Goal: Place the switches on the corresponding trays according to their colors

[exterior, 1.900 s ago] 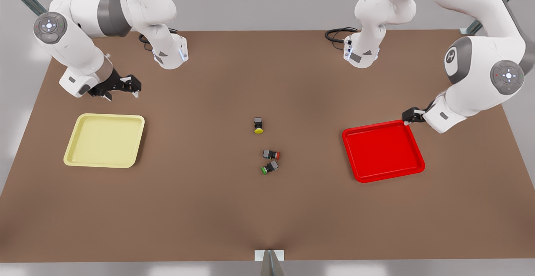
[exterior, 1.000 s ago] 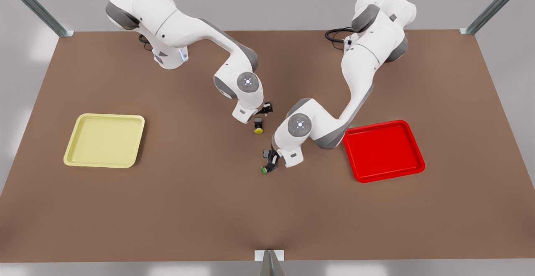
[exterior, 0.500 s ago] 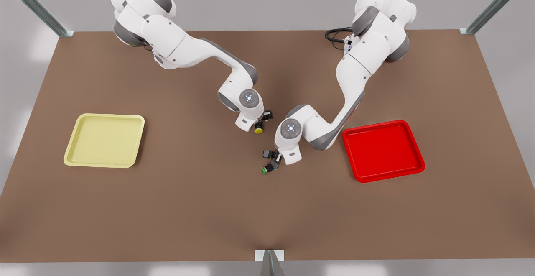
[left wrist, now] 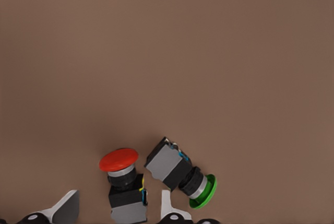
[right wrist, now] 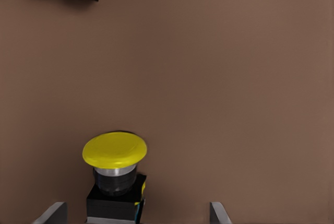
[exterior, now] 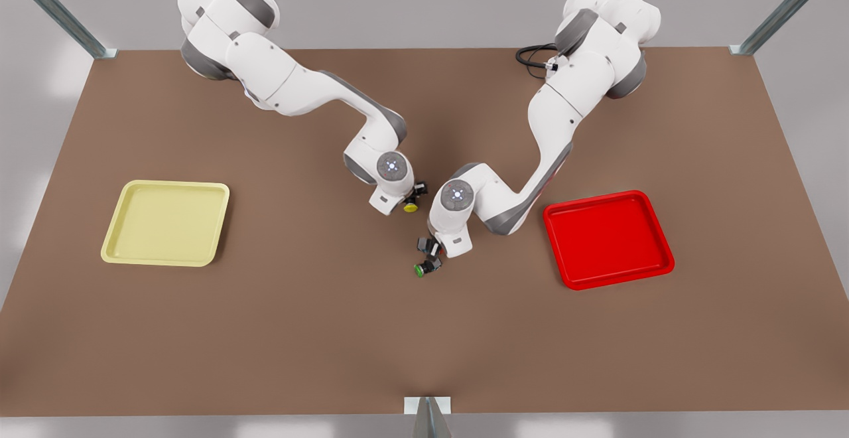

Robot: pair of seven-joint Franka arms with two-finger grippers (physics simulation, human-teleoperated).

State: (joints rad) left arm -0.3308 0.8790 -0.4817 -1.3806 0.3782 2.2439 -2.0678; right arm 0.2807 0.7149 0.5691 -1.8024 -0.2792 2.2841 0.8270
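Note:
The yellow switch (exterior: 410, 208) lies at the table's middle, and my right gripper (exterior: 414, 197) is low over it. In the right wrist view the yellow switch (right wrist: 115, 174) sits between the open fingers (right wrist: 52, 213), nearer one of them, untouched. The red switch (exterior: 422, 244) lies just in front, under my left gripper (exterior: 434, 249). In the left wrist view the red switch (left wrist: 124, 187) has its dark body between the open fingers (left wrist: 65, 208). The pale yellow tray (exterior: 166, 223) lies at the front view's left and the red tray (exterior: 607, 239) at its right.
A green-capped switch (exterior: 424, 267) lies beside the red one; in the left wrist view the green-capped switch (left wrist: 182, 174) lies just outside one finger. A black cable (exterior: 534, 55) curls at the far edge by an arm base. Wide brown table (exterior: 331, 332) surrounds the switches.
Both arms swung from beside the trays to the middle of the table and came down over the switches. Over the last half second they sank slightly lower around the yellow and red switches.

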